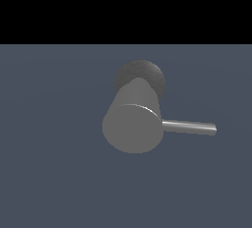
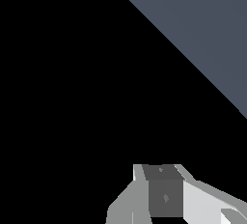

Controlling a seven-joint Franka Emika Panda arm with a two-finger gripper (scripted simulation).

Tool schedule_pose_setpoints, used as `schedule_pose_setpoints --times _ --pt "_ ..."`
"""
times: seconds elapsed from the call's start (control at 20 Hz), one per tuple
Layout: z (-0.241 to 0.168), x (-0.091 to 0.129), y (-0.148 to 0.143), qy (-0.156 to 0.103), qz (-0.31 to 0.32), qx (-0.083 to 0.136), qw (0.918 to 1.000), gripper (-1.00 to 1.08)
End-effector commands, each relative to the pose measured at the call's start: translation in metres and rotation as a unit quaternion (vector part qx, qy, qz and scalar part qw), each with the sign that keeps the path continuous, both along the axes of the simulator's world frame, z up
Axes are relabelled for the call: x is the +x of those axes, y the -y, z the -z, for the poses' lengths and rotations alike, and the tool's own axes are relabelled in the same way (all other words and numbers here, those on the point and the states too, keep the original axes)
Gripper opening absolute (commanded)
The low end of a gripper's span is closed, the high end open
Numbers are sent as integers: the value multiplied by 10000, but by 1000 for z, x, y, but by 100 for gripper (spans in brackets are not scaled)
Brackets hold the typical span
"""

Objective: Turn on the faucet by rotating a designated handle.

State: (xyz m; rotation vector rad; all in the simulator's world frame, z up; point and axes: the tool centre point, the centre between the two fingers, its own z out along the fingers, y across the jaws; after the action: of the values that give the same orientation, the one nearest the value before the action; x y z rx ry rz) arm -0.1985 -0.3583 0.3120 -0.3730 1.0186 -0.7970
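Note:
In the exterior view the faucet is a thick matte grey cylinder. Its flat round end faces the camera, and a darker rounded base sits behind it. The handle is a thin shiny grey rod that sticks out level from the cylinder toward the exterior view's right. Nothing touches it. My gripper does not show in the exterior view. In the wrist view only part of my gripper shows at the picture's edge, as light grey and white finger parts around a dark face. The parts behind its tips are cut off. The faucet is out of the wrist view.
A flat blue-grey floor lies under and around the faucet, with blackness beyond its far edge. The wrist view shows a corner of the same floor against black.

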Motion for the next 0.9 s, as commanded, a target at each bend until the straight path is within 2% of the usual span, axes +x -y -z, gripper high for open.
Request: schedule_pose_setpoints --times 0.0,0.2,0.4,0.6,0.85 --pt "35 4 -7 -209 35 493 9986 -100" --pt "80 10 -23 -513 31 1136 9922 -100" --pt "114 13 -39 -761 -5 1615 9839 -100" --pt "138 15 -54 -945 -47 1947 9763 -100" --pt "157 16 -67 -1100 -87 2220 9688 -100"
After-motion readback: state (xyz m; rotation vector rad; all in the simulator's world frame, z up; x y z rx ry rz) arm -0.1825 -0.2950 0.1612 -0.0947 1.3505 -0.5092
